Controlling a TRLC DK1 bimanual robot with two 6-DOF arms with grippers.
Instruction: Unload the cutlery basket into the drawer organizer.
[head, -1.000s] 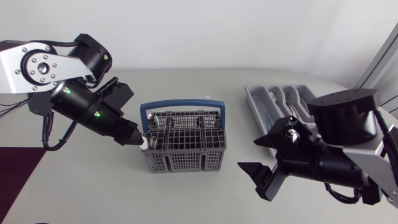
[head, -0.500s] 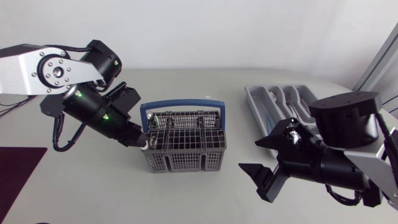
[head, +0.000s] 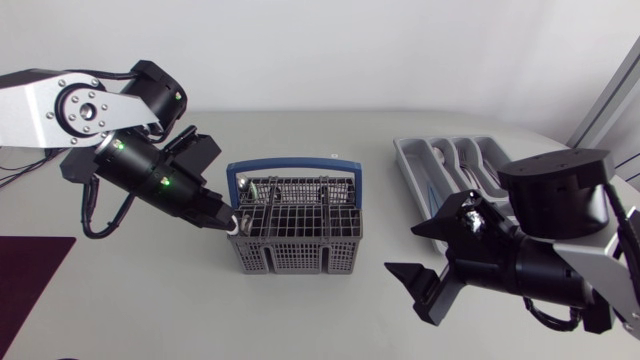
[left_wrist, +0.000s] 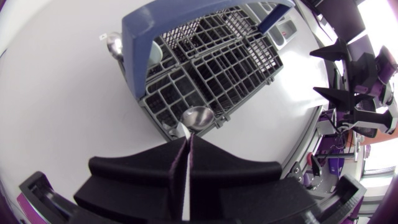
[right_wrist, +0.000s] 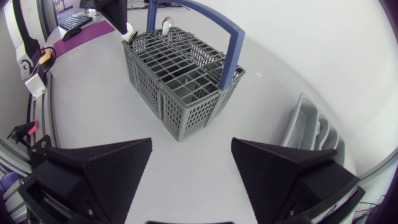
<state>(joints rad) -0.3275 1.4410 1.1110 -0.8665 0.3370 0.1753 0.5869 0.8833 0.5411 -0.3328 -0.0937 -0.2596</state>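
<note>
So, big to small: grey table (head: 330, 320), then the cutlery basket (head: 300, 258) sitting mid-table, and the drawer organizer (head: 411, 160) well apart from it toward the back, on the right arm's side. Left gripper (head: 225, 222) is at the basket's left corner, fingers pinched nearly together on the thin handle of a spoon (left_wrist: 198, 117). The bowl pokes out ahead of the tips, right over that corner compartment. Spoon's long axis runs in line w/ the fingers, tilted, not upright. Right gripper (head: 398, 248) hangs wide open w/ nothing in it, near the basket's right side. Imo the key bit: organizer's on the far side of the basket from the spoon, so the left arm has to carry it across, even tho the right arm is closer.
</note>
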